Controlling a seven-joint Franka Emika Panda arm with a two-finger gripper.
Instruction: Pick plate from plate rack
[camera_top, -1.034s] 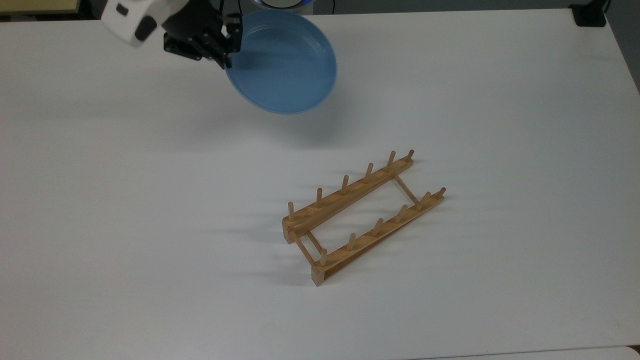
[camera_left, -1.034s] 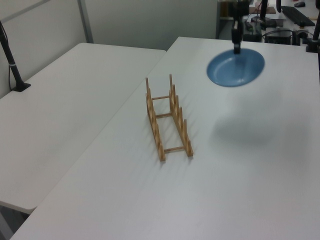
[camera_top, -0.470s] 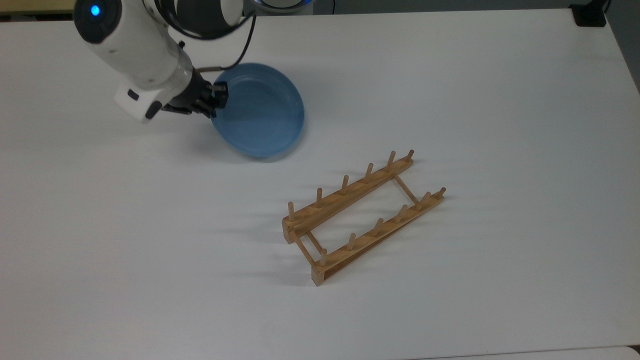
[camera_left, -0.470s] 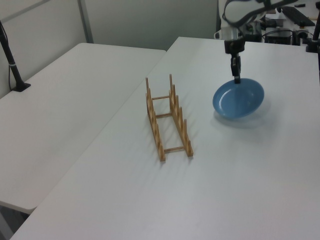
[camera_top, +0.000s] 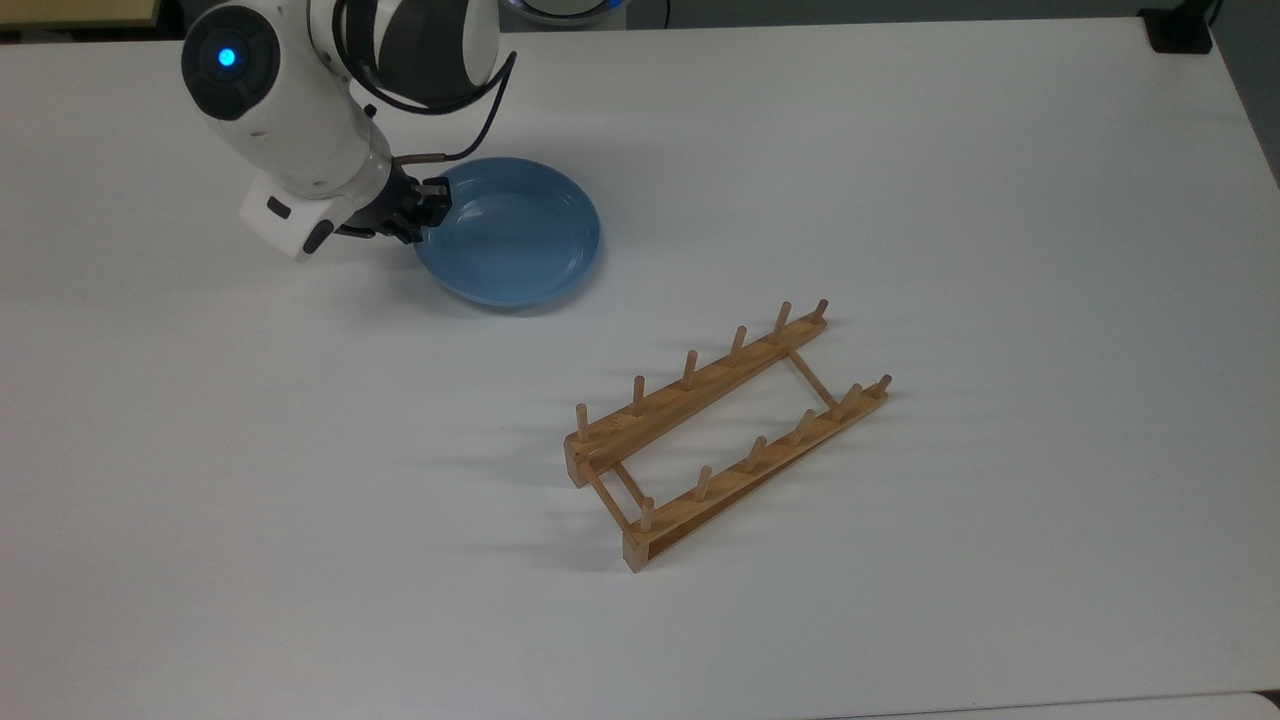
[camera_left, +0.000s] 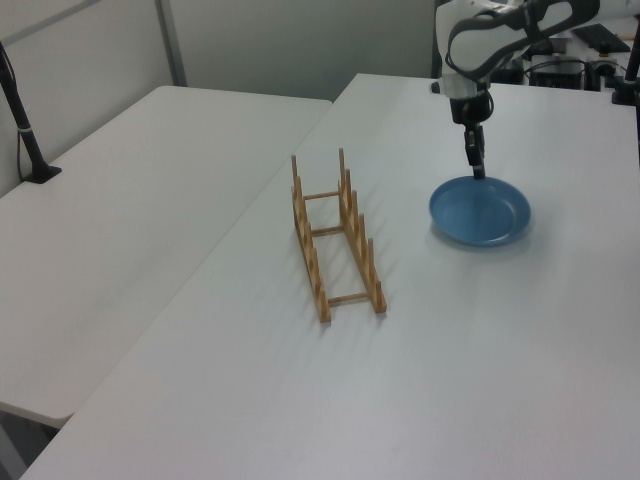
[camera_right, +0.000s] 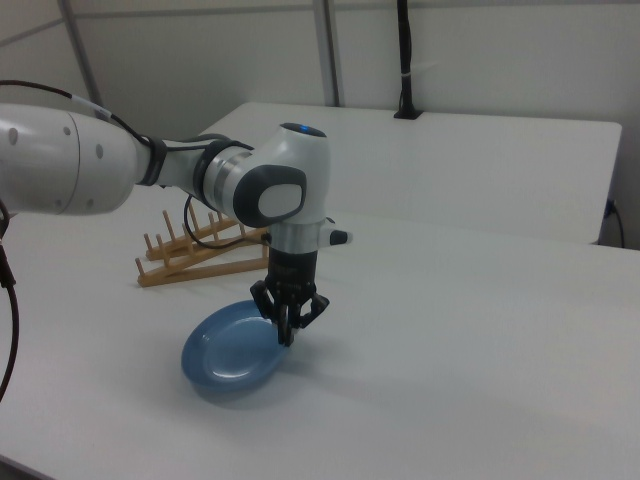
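The light-blue plate (camera_top: 510, 235) is held tilted, low over the white table, well away from the plate rack (camera_top: 700, 387). My gripper (camera_top: 432, 203) is at the plate's rim on the top view's left, shut on that rim. In the left view the gripper (camera_left: 478, 172) comes down onto the far edge of the plate (camera_left: 482, 212), to the right of the rack (camera_left: 358, 235). The right view has the gripper (camera_right: 287, 335) pinching the plate (camera_right: 228, 350) in front of the rack (camera_right: 195, 262). The wooden rack holds nothing between its pegs.
The white table (camera_top: 900, 150) stretches wide around the rack. A second white table (camera_left: 130, 200) adjoins it on the left view's left, with a black post (camera_left: 25, 130) clamped to it. A dark clamp (camera_top: 1180, 30) sits at the top view's far right corner.
The plate came down from the air, still tilted, to low over the table. The arm followed it down and toward the top view's bottom, still holding the rim.
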